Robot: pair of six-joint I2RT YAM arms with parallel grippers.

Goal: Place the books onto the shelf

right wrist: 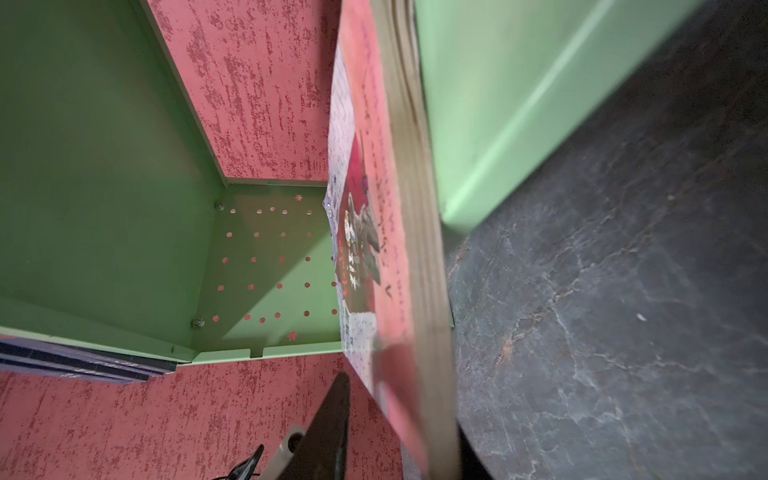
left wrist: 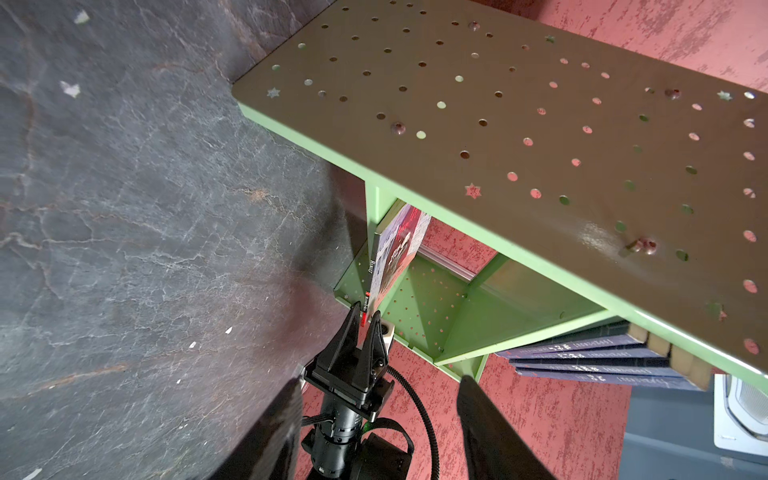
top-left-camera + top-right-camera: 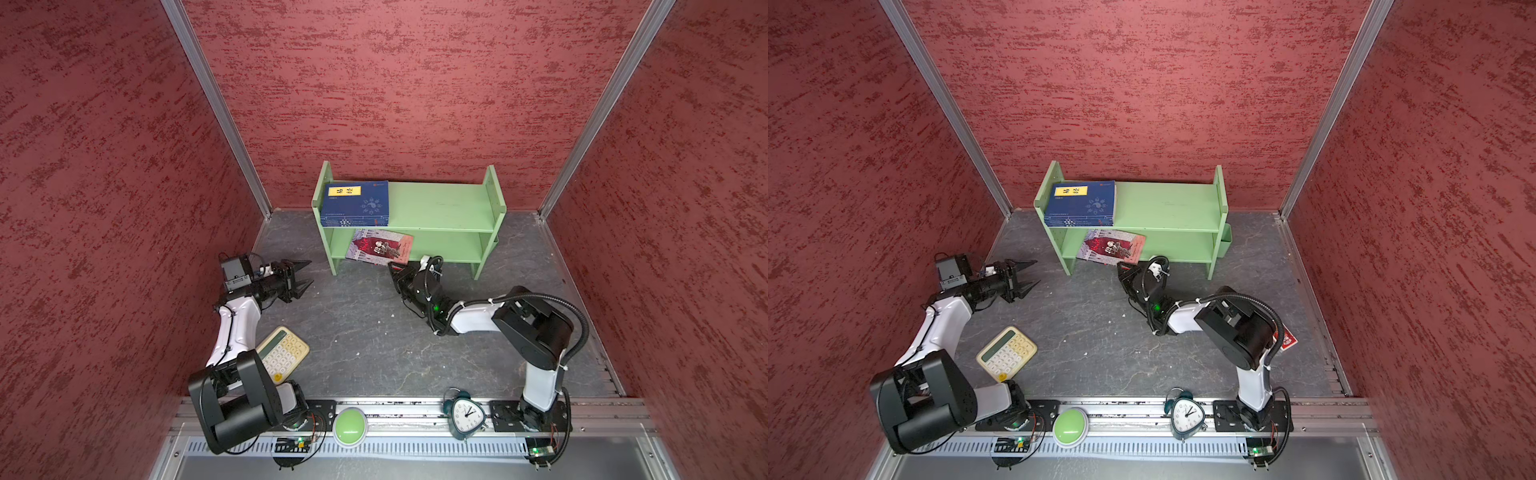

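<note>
The light green shelf (image 3: 440,205) (image 3: 1167,208) stands against the back wall. A stack of navy-blue books (image 3: 355,203) (image 3: 1084,203) lies flat at the left end of its top tier. The red-pink book (image 3: 380,246) (image 3: 1113,246) lies tilted, part inside the lower tier and part sticking out over the front. My right gripper (image 3: 392,266) (image 1: 399,399) is closing on its near corner; the left wrist view shows both fingers still apart. My left gripper (image 3: 305,274) (image 2: 378,382) hangs open and empty, left of the shelf's side panel (image 2: 519,124).
A cream calculator (image 3: 284,351) lies by the left arm. An alarm clock (image 3: 465,415) and a green dome button (image 3: 350,426) sit on the front rail. A small red card (image 3: 1287,340) lies behind the right arm. Red walls close in three sides.
</note>
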